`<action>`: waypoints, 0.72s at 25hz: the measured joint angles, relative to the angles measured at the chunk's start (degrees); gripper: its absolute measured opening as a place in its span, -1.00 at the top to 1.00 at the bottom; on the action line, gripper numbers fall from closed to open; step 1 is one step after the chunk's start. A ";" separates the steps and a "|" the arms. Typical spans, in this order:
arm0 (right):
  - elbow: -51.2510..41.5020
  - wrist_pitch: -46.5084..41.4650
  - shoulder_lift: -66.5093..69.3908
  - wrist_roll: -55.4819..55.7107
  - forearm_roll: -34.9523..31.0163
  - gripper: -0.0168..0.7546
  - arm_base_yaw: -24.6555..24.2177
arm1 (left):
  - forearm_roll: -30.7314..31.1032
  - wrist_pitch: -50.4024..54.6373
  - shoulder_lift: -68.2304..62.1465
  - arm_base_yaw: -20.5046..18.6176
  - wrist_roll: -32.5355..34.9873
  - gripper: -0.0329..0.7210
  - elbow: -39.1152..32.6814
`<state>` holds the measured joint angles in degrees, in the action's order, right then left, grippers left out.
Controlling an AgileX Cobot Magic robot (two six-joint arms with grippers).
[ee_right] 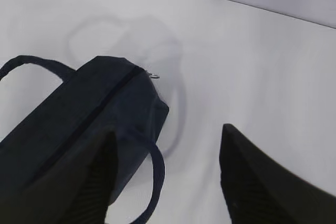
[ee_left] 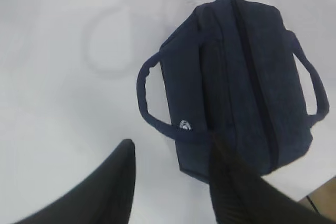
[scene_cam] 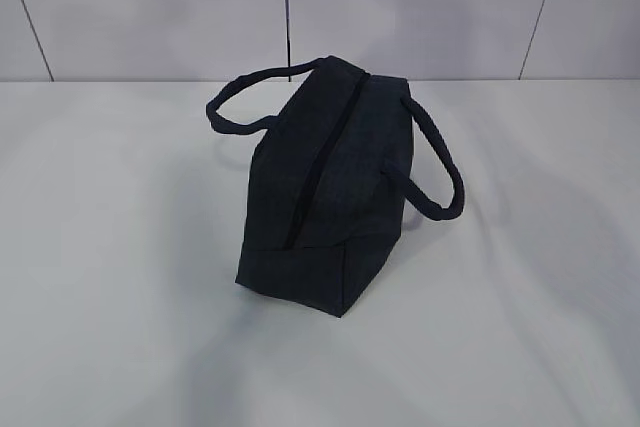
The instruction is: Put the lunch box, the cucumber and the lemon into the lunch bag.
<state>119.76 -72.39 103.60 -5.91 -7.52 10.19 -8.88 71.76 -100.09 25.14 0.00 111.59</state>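
Exterior view: lunch bag [scene_cam: 330,197] stands zipped mid-bench [scene_cam: 120,327], bare surface on all sides. Left wrist view: left pincer [ee_left: 170,174] spread above the bag's near corner. Right wrist view: right pincer [ee_right: 168,166] spread, empty, over the bag's end by the ring pull [ee_right: 154,75].

Exterior slants down; both wrist views overlook the lunch bag [scene_cam: 320,187].

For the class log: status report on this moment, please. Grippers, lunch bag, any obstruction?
Left gripper open, empty, above bag. Right gripper open, empty. Lunch bag upright on table, zipper closed. Lunch box, cucumber, lemon not in view.
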 joint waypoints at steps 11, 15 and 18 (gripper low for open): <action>-21.47 0.00 -23.69 -1.02 -0.11 -0.28 0.00 | 0.09 0.57 17.56 0.00 0.00 0.06 -10.33; -30.63 0.00 -32.73 -1.51 -0.09 -0.28 0.00 | 0.22 0.70 20.62 0.00 0.00 0.07 -10.31; -38.33 0.00 -39.80 -1.60 -0.20 -0.28 0.00 | 0.44 0.70 22.69 0.00 0.00 0.07 -10.31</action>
<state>81.43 -72.39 63.79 -7.51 -7.71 10.19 -8.44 72.47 -77.39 25.14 0.00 101.28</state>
